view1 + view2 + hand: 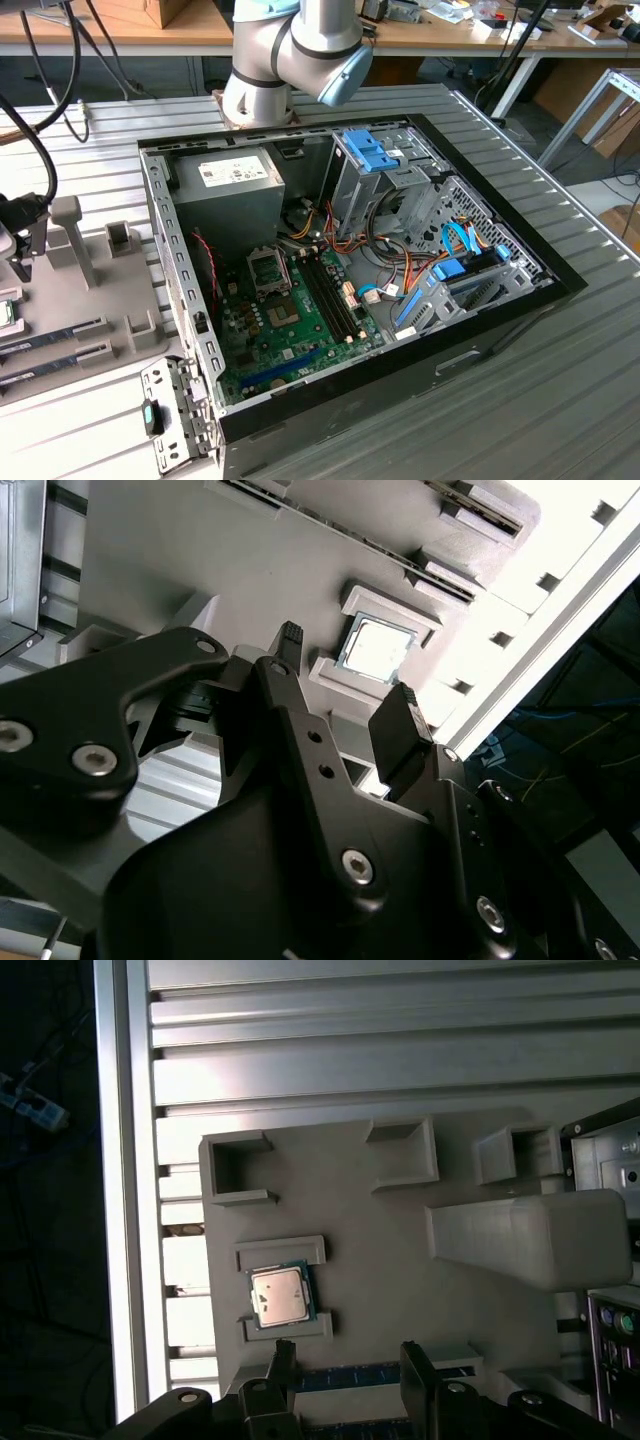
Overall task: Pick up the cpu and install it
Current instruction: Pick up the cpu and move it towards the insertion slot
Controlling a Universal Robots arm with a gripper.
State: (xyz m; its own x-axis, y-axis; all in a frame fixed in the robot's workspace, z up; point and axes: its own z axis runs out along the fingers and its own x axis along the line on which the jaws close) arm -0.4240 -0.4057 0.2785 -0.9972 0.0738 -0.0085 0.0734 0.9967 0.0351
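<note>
Our tool point(347, 1350) hangs half open and empty over the grey tray point(380, 1280) near the bench point(350, 1050) edge. We see the cpu point(282, 1295) lying flat between two ledges, clear of the fingertips, nearer one than mid-gap.

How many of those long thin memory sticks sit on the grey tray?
2. One memory stick lies nearer the cpu, the other memory stick alongside it, both slotted in the grey tray. Others may be hidden past the exterior view's left edge.
</note>
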